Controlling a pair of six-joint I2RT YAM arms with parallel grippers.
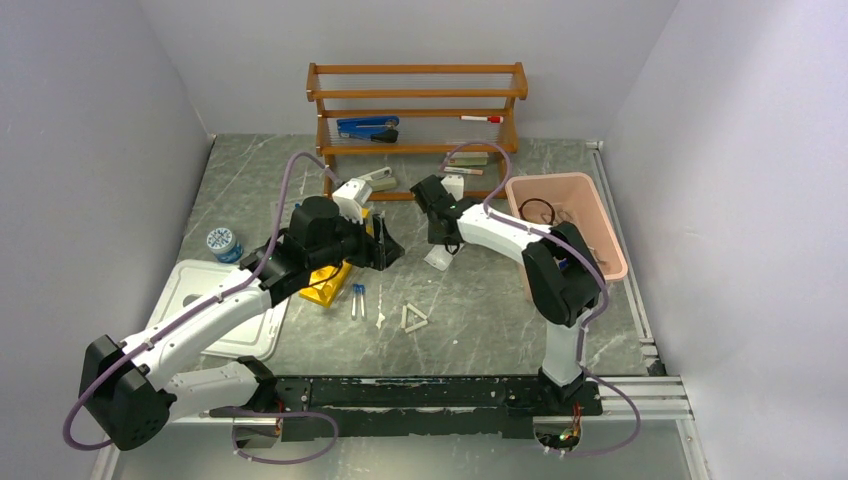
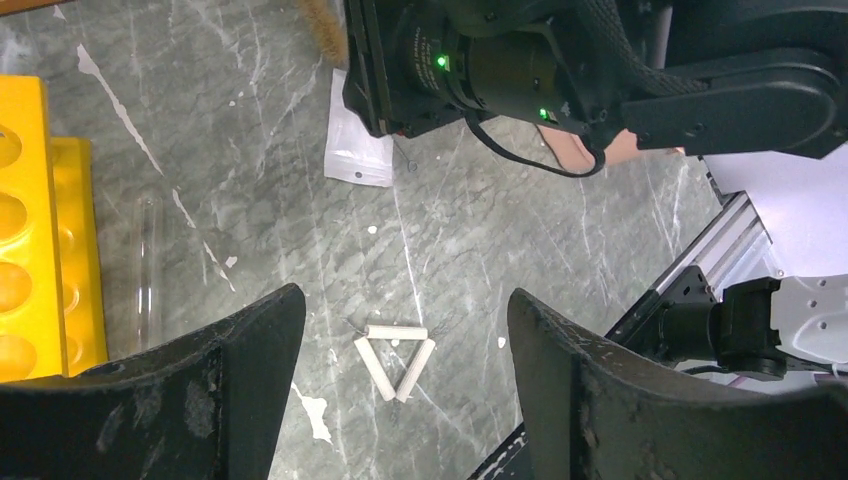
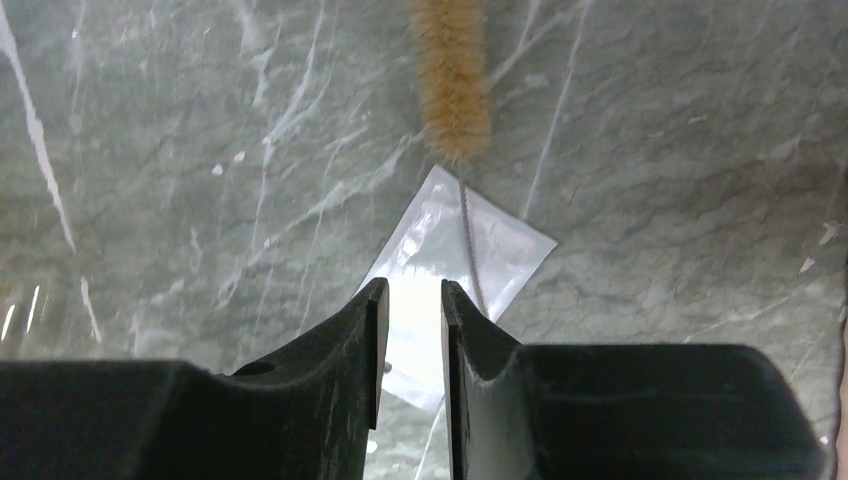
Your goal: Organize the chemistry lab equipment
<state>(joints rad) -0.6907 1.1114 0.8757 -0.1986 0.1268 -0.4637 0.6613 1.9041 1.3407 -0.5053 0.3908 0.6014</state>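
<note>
A white triangle (image 2: 394,358) lies flat on the marble table, seen between my left gripper's (image 2: 405,300) wide-open fingers, which hover well above it. The yellow holed rack (image 2: 40,230) sits at the left, with a clear glass tube (image 2: 148,270) beside it. Two blue-capped tubes (image 1: 357,300) lie near the rack (image 1: 328,282). My right gripper (image 3: 412,285) hangs over the clear bag (image 3: 450,250); its jaws stand a narrow gap apart, with the bag showing through the gap. A tan bristle brush (image 3: 452,70) lies with its wire stem across the bag.
A pink bin (image 1: 600,215) holding black rings stands at the right. The wooden shelf rack (image 1: 415,110) with the stapler and marker is at the back. A white tray (image 1: 190,290) and a blue-lidded jar (image 1: 224,243) lie at the left.
</note>
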